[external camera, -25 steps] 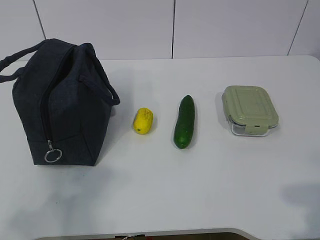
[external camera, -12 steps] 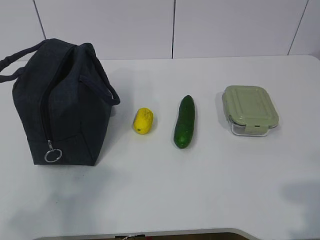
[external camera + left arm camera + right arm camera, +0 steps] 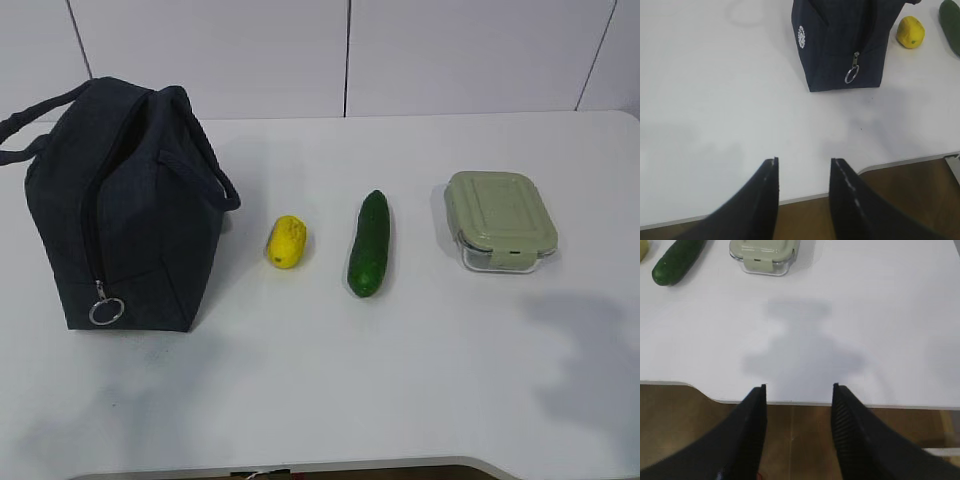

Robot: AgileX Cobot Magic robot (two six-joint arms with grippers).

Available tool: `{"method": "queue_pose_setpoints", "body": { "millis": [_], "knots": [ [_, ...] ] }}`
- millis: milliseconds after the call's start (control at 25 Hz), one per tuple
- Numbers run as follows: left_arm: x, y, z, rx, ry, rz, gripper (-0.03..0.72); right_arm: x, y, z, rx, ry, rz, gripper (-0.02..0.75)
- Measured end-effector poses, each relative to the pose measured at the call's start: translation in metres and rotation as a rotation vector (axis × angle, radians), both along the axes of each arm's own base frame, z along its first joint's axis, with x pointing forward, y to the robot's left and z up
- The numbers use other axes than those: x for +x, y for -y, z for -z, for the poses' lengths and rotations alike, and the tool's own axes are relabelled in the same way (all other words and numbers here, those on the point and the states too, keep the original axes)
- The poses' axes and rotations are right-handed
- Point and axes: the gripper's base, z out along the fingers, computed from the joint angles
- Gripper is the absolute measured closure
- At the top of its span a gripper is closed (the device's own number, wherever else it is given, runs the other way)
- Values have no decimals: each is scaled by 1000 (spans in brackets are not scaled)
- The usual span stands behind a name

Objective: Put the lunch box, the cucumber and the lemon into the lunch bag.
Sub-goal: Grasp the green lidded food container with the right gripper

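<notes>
On the white counter (image 3: 330, 390) four things stand in a row. At the far left is the bag (image 3: 120, 210), dark navy and upright, with its two handles at the top. Its side zipper runs down to a metal ring pull (image 3: 105, 311) that hangs near the bottom edge. The top of the bag looks closed from the exterior view, but I cannot tell this for sure. Just to the right of the bag, not touching it, lies the lemon (image 3: 286, 241). Next comes the cucumber (image 3: 368, 243), lying with one end toward the wall and one end toward the camera. Further right, apart from the cucumber, is the lunch box (image 3: 500, 220), with its green lid clipped on.

The left pincer (image 3: 803, 170) is over the near edge of the counter, well apart from the bag. Its two dark fingers (image 3: 765, 200) stand apart, and nothing is between them. In this view a round white logo (image 3: 801, 37) shows on the side of the bag.

The right pincer (image 3: 799, 395) is also at the near edge of the counter, its fingers parted and empty. The lunch box and the cucumber are far in front of it. A grey shadow (image 3: 800, 350) lies on the counter between the pincer and the lunch box.
</notes>
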Motion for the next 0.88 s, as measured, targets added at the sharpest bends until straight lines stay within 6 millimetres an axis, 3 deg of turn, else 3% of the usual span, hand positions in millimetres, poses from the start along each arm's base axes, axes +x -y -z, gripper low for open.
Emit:
{"method": "queue_pose_setpoints", "body": {
  "millis": [520, 880],
  "knots": [
    [0, 0, 0, 0, 0, 0, 446, 86, -16, -2, 136, -239, -25, 386],
    [0, 0, 0, 0, 0, 0, 446, 148, -35, -14, 246, -329, -169, 386]
  ]
}}
